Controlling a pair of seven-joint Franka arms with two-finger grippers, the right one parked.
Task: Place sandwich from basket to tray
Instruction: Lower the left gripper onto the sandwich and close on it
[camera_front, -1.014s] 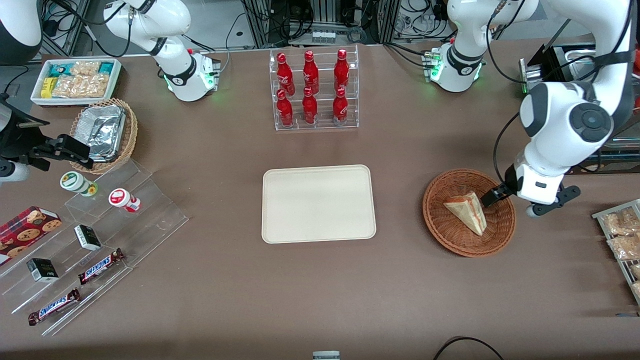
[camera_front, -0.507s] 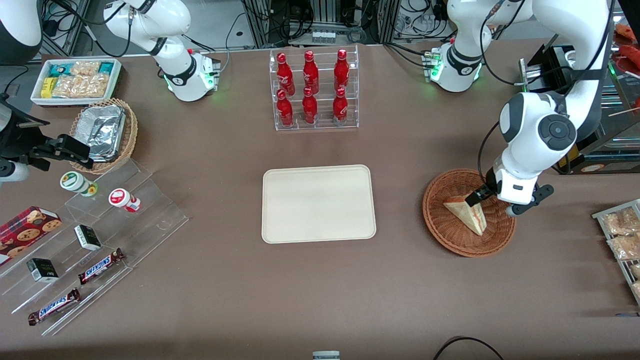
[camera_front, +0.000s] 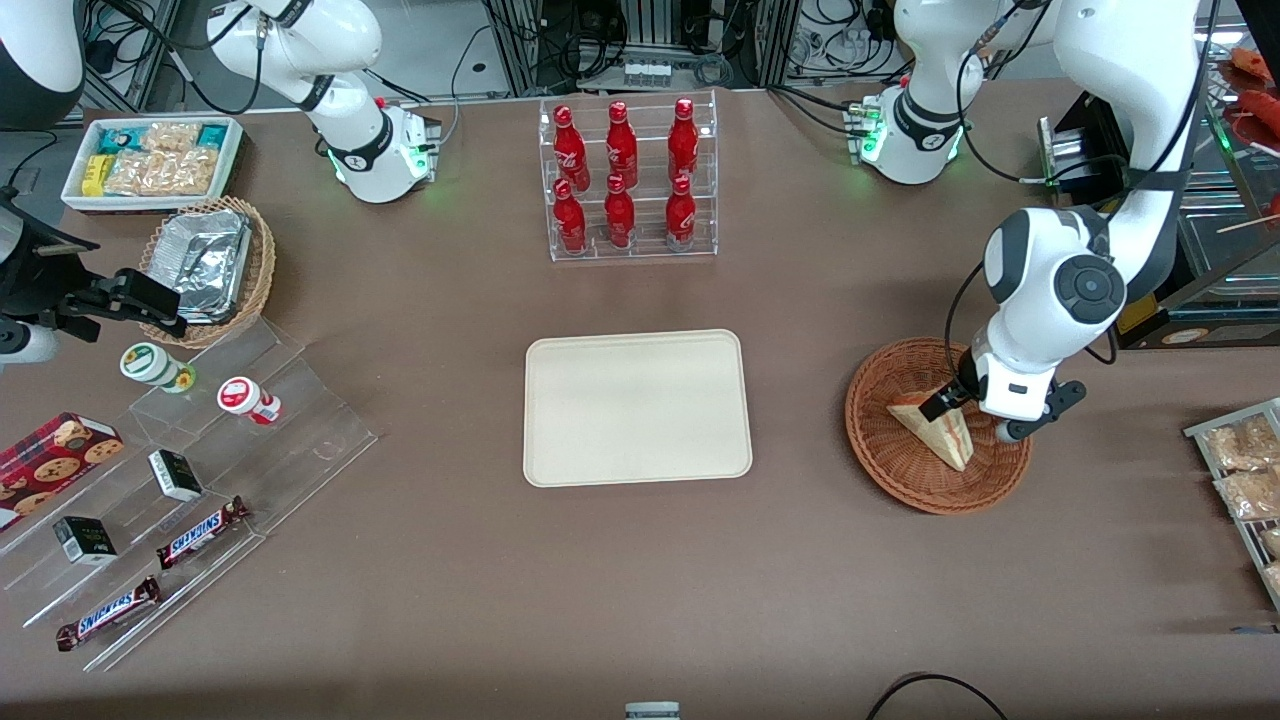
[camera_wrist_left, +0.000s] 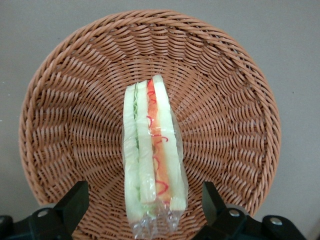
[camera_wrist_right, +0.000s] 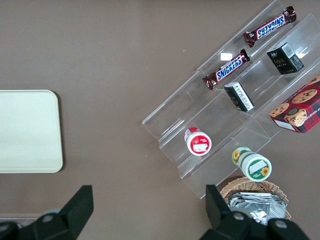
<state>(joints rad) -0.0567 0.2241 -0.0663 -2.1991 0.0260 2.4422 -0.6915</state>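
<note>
Gripper (camera_wrist_left: 142, 210): I'm holding it wide open, straddling the sandwich (camera_wrist_left: 152, 155) in the basket (camera_wrist_left: 65, 125).
Axis: wedge's length is running straight between the fingers (camera_wrist_left: 75, 200).

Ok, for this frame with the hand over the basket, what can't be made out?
- Front view: the hand and its arm cover part of the sandwich and the basket.
- Left wrist view: the fingertips are spread either side of the sandwich, but their height above the basket floor cannot be told.
- Front view: the tray shows nothing on it; the snack bin's labels are too small to read.
</note>
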